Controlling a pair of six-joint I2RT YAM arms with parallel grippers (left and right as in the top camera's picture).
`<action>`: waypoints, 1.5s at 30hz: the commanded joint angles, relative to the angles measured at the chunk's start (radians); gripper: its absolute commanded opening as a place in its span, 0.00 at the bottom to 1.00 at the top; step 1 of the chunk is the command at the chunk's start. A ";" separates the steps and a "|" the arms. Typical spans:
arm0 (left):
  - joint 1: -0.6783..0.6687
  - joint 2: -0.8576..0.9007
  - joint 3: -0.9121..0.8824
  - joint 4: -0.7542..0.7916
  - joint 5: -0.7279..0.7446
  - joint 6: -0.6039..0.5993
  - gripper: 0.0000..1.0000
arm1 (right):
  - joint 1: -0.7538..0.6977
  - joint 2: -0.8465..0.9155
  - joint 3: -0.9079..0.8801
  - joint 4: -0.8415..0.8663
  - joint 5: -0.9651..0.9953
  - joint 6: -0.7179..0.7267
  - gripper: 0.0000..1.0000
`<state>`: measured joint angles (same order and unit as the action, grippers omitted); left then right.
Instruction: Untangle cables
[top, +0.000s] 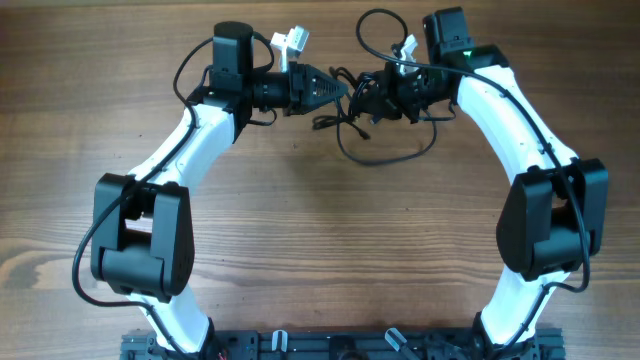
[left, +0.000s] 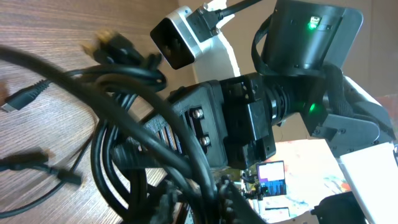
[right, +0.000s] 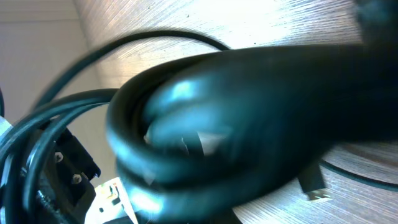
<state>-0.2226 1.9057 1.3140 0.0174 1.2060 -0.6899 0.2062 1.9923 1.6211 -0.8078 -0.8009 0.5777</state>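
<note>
Knotted bundle of cables (top: 358, 108) is held up above the wooden counter (top: 320, 230), between the two pincers.

Left pincer (top: 343, 88): tip just beside the bundle, on the left-arm side. Its wrist view is crowded with black cords (left: 124, 118) crossing the fingers; cannot tell whether the jaws are apart or together.

Right pincer (top: 368, 98): pushed into the bundle from the opposite side, jaws closed. Its wrist view is filled by a thick, blurred cable loop (right: 249, 124) right at the lens; cannot tell whether a cord is actually pinched.

One loose loop (top: 385, 158) trails out of the bundle toward the arm bases and hangs in the air above the wood.

Grey plug end (left: 22, 98) hangs above the counter, on a cord of the bundle. Gold-tipped plug (left: 109, 40) sticks out of the bundle's top. Another plug (right: 314, 186) hangs above the wood below the blurred loop.
</note>
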 joint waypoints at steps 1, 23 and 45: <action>0.000 -0.001 0.014 -0.013 0.013 0.005 0.61 | 0.002 0.013 0.000 0.001 -0.039 -0.022 0.04; -0.054 -0.001 0.014 -0.202 -0.337 -0.021 0.04 | -0.125 0.006 0.000 0.048 -0.388 -0.075 0.04; -0.043 -0.001 0.014 -0.687 -0.739 0.189 0.04 | -0.387 -0.008 0.001 0.175 -0.090 0.040 0.05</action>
<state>-0.2665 1.9018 1.3270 -0.6735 0.5278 -0.5266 -0.2173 1.9972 1.6108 -0.5804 -1.0275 0.7521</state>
